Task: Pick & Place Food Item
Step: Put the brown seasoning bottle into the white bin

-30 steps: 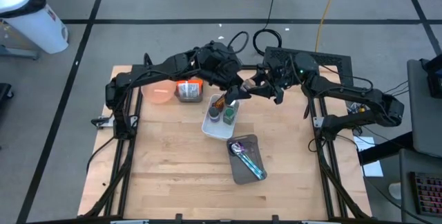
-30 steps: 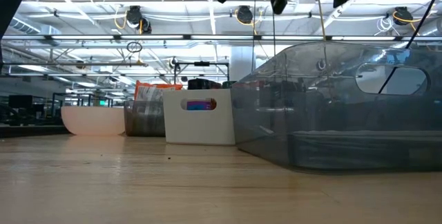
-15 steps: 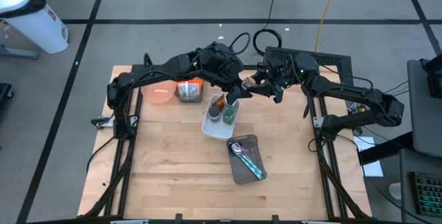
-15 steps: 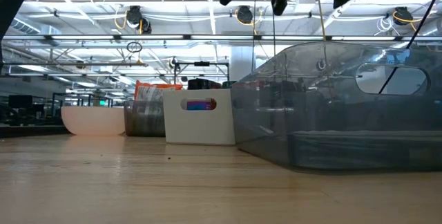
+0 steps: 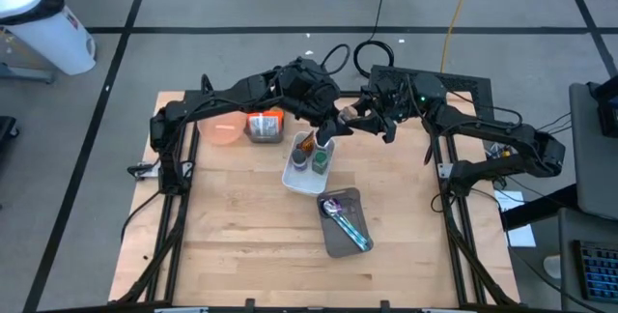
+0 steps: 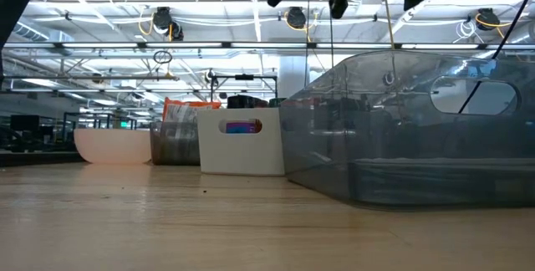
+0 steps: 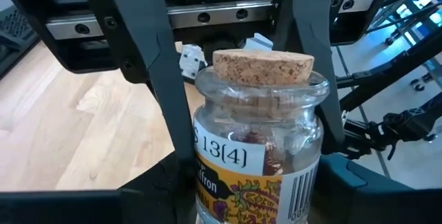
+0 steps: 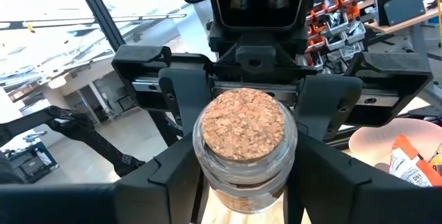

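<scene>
We are looking straight down on the counter from overhead and level across it from its surface. Both wrist cameras are facing each other closely, sharing the cork-stoppered jar.

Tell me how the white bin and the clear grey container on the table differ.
The white bin is opaque with straight walls and a handle slot; the grey container is see-through with rounded corners. In the overhead view the white bin holds small jars, while the grey container holds a purple and blue utensil. The white bin sits farther back, under the two grippers; the grey container lies nearer the front edge. Both rest on the wooden table.
</scene>
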Available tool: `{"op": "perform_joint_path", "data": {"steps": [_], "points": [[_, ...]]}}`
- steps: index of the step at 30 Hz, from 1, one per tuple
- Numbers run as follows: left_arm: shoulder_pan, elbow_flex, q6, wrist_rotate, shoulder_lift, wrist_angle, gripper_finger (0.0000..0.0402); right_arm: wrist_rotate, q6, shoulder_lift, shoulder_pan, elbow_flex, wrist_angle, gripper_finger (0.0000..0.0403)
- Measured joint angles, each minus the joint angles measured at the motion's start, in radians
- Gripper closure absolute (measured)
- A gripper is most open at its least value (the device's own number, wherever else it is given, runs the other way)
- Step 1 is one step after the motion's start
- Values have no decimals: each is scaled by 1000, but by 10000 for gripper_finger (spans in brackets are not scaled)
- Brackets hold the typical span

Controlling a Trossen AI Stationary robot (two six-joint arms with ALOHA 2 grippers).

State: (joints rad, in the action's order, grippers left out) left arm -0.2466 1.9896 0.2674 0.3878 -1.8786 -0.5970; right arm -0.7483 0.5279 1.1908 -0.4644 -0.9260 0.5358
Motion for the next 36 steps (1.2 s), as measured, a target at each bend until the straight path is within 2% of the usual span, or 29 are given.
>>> {"op": "perform_joint_path", "data": {"steps": [7,15,21,33,36], "points": [[0,0,-47,3,0,-1,209,-11,24,0,0,0,2,166],[-1,2,-83,-19,0,5,209,-18,77,1,-25,0,42,175],[-1,2,-149,-88,2,-4,209,-19,155,2,-74,0,48,174],[-4,2,-231,-177,7,-71,209,-2,275,2,-88,-2,56,174],[-4,38,-278,-235,6,-158,209,14,289,2,-88,-2,26,172]]}}
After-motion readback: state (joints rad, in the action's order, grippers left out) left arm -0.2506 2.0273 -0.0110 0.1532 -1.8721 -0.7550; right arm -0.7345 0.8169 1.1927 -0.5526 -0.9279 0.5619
